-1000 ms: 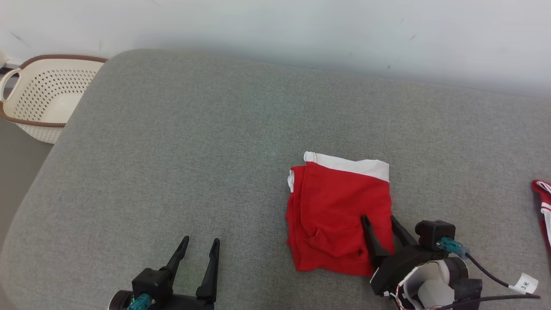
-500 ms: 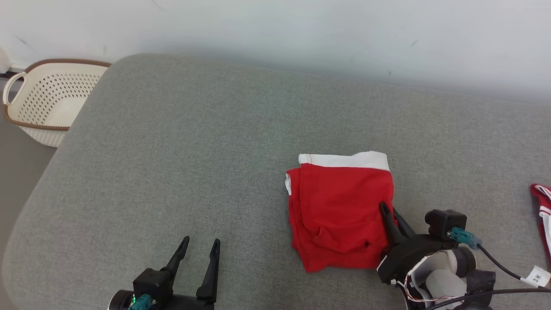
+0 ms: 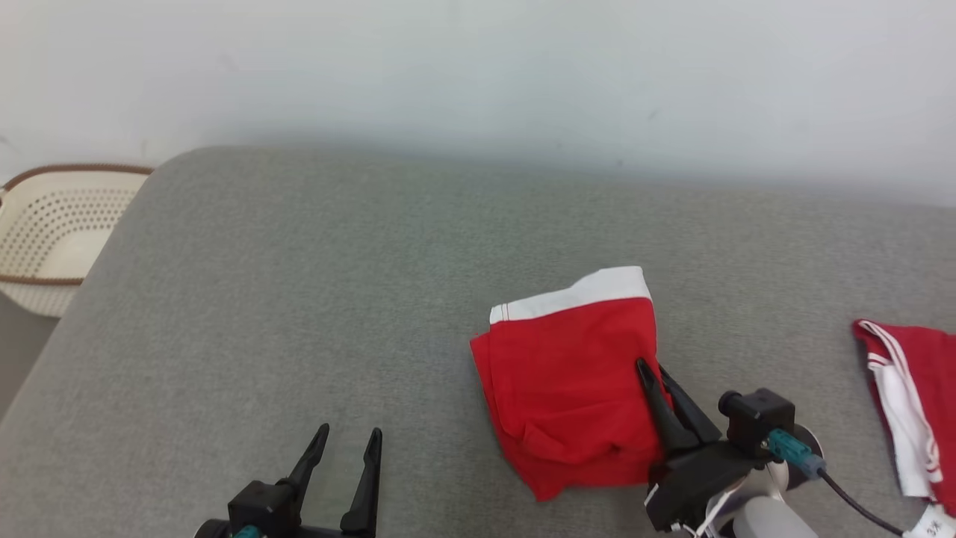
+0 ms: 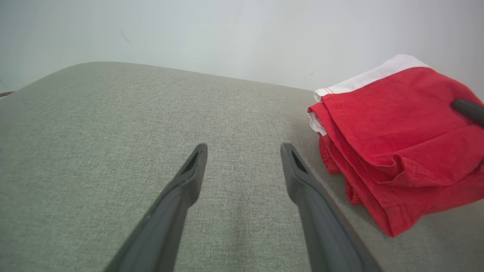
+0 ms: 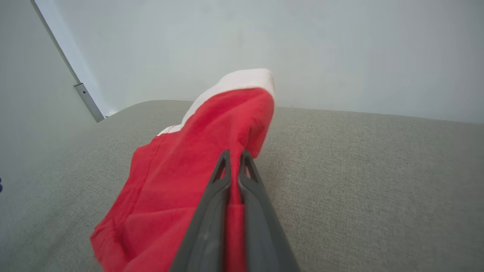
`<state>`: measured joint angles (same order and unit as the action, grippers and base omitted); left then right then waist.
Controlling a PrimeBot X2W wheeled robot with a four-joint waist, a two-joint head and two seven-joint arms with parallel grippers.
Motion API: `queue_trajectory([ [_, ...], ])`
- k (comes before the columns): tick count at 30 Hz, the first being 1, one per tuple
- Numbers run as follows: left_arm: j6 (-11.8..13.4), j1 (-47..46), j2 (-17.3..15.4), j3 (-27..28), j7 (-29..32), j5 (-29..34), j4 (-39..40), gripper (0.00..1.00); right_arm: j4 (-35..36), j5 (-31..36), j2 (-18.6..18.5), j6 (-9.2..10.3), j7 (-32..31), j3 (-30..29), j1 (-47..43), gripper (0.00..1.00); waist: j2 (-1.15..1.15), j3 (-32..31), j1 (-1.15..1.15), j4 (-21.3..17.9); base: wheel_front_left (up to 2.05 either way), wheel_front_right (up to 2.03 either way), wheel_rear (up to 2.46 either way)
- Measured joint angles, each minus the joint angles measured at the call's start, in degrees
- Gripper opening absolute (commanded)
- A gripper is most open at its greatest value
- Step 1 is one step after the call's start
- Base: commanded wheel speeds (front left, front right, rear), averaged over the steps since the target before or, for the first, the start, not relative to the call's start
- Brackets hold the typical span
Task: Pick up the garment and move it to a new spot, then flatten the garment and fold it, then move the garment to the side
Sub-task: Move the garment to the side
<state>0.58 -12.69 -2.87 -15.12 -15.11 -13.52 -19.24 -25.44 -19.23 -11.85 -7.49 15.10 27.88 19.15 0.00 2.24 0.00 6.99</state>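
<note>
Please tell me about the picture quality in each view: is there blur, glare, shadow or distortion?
Head view: soft even light, no glare, a dim band where cushion meets wall. Left wrist view: cushion weave sharp, its far edge bowed by the wide lens. Right wrist view: the garment's far end is blurred, the right gripper's fingers slightly soft.

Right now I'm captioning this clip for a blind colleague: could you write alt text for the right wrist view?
The right gripper, shut, pinches the edge of a red garment with a white band, so that this edge stands raised above a grey cushion. A pale wall stands behind.
</note>
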Motion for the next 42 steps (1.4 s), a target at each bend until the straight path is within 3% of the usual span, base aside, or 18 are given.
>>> queue_trajectory([
  [13,0.58,0.9,0.0,-0.41,0.0,-0.09,1.87,1.0,-0.76,0.69,1.45,0.0,0.0,-1.98,-3.99,0.0,0.0,-1.75,0.0,-7.97,0.0,0.0,0.0],
  [42,1.04,-2.58,0.01,-0.26,0.0,4.06,4.79,1.0,-2.7,-1.52,2.64,0.01,0.0,-1.15,-2.76,0.0,0.0,1.62,0.0,-34.18,0.0,0.0,0.0],
])
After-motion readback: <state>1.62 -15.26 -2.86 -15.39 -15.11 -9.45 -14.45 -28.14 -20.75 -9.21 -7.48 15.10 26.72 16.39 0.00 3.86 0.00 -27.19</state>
